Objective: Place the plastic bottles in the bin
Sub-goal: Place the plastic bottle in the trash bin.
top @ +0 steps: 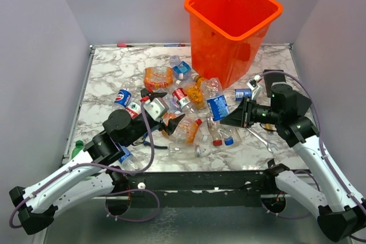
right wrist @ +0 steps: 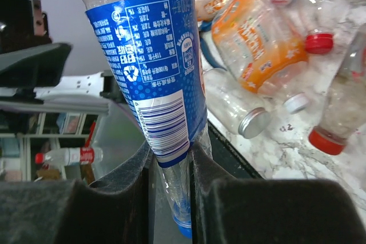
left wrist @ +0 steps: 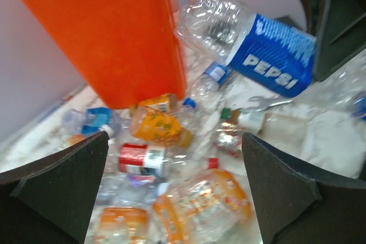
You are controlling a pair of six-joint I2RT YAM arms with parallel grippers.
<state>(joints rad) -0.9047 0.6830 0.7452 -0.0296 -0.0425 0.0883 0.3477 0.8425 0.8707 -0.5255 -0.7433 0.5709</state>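
Overhead, the right gripper (top: 229,120), pinching the blue-labelled bottle (top: 217,107) near its cap end, has the orange bin (top: 229,55) close by at twelve o'clock, the bottle's long axis running roughly eleven-to-five; the left gripper (top: 166,108), spread wide, lies farther off at nine o'clock.

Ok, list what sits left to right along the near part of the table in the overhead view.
Green bottle → open left pincer → blue-labelled bottle, clamped in the right pincer → wrench. The bin stands at the back of the table, so it is not in the order.
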